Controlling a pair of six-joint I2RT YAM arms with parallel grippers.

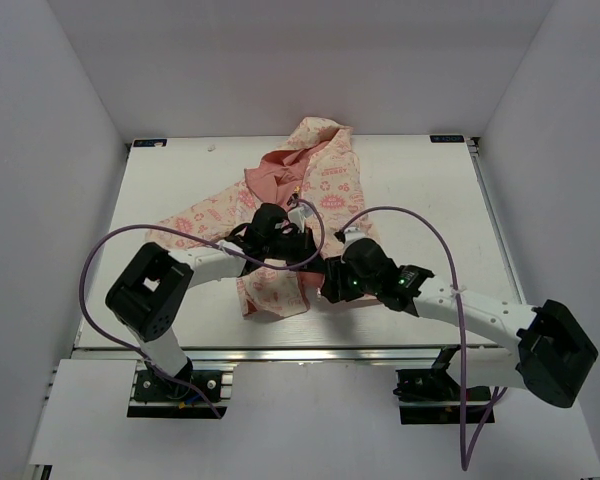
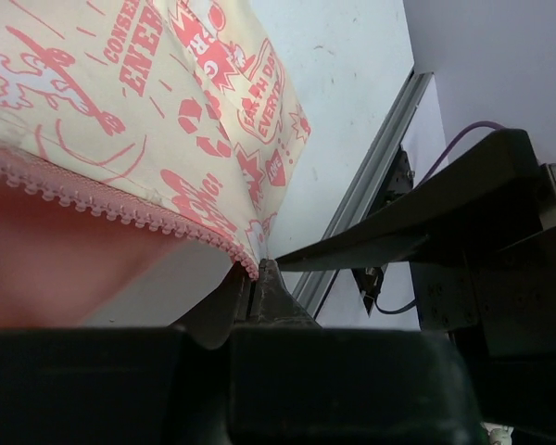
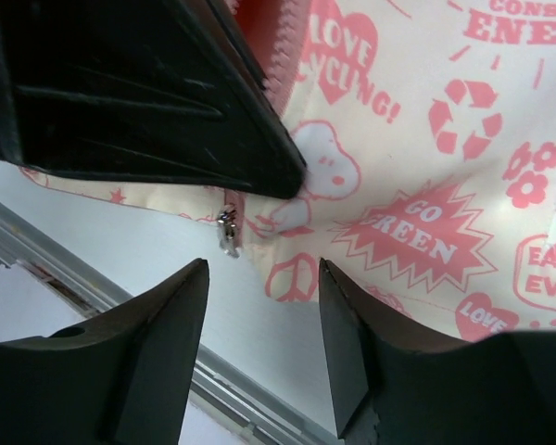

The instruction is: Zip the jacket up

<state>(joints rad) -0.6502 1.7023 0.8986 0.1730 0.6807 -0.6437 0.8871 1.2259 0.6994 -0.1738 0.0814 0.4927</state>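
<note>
Right gripper (image 3: 262, 271): fingers apart, nothing between them, low over the near hem of the small cream hooded jacket with pink prints (image 1: 325, 175). The small silver metal zipper slider (image 3: 229, 232) lies just beyond the fingertips, a bit toward the left-hand finger in the right wrist view. It sits at the hem end of a zipper edge and is not touched.

Left gripper (image 2: 253, 278): fingers together, clamped on the hem end of a front edge, right where the row of pink zipper teeth (image 2: 102, 209) runs out. Cannot tell whether that is the slider's own edge or the opposite one. Its black finger ends just beside the slider in the right wrist view.

The right gripper is the free one and the nearer to the slider. The left is busy pinning the edge.

The jacket lies mid-way on the white table (image 1: 420, 190), with the front open, salmon-pink lining showing and one sleeve spread left. The hood points far and the hem near. Its long axis runs near to far, leaning slightly right at the far end, and the zipper runs the same way.

Judgement: the next move is a short reach ahead to close on the slider, then a pull away toward the hood. The slider is tiny, so it is easy to miss.
</note>
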